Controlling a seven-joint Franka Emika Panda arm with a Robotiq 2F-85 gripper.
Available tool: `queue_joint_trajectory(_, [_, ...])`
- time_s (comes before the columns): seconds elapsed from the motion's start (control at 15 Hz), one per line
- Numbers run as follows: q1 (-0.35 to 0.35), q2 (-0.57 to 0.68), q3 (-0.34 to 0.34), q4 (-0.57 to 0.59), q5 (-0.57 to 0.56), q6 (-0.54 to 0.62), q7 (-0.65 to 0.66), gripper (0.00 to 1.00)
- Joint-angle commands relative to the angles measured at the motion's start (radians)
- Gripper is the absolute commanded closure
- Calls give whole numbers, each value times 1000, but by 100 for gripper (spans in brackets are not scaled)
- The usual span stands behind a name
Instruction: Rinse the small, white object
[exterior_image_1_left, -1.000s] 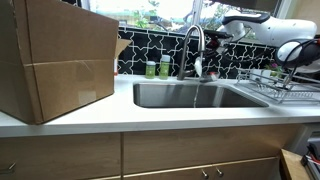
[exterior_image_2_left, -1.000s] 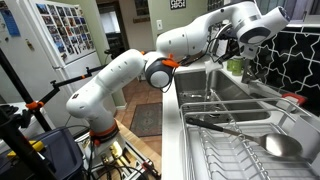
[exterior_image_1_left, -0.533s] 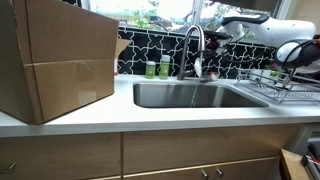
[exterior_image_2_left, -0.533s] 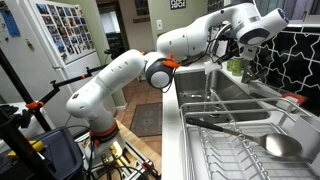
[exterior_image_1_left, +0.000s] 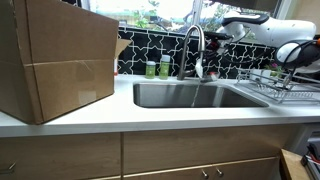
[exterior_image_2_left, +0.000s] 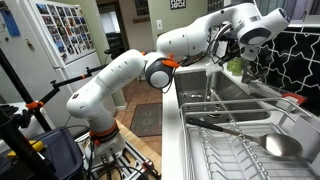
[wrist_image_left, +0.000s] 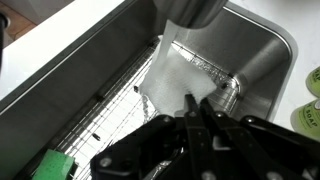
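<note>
**Closed gripper at the faucet, over the sink**

We see a kitchen bench (exterior_image_1_left: 60, 125) with a steel sink (exterior_image_1_left: 170, 97) at its middle. A chrome faucet (exterior_image_1_left: 193, 45) arches over the basin. The robot arm reaches in from the upper right of the frame.

In the wrist view the gripper (wrist_image_left: 193, 108) fills the lower centre. Its jaws are pressed together above the basin. The faucet is a blur at the top edge.

In an exterior view the white object (exterior_image_1_left: 198, 68) is a tiny pale shape just below the spout, at the gripper's end. It is too small for us to tell whether the jaws pinch it. The wrist view shows the white object between them.

We judge the step in hand to be holding the object under the spout. To do it well, we would keep the object centred below the outlet and low over the basin. We would also keep the grip firm, since a wet object may slip. We can see that water runs.

Around it:
- Two green bottles (exterior_image_1_left: 157, 68) stand just beside the faucet base, close enough to be knocked.
- A wire grid (wrist_image_left: 110, 110) lines the basin floor.
- A green sponge-like block (wrist_image_left: 55, 165) lies at the lower left of the wrist view.
- A dish rack (exterior_image_1_left: 278, 85) sits at the right.
- A large cardboard box (exterior_image_1_left: 55, 60) stands at the left, well apart.
</note>
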Motion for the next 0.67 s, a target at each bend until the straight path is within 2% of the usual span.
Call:
queue_joint_trajectory(0.0, [-4, -15, -34, 4, -35, -24, 20, 98])
queue_joint_trajectory(0.6, [23, -73, -130, 6, -285, -22, -26, 98])
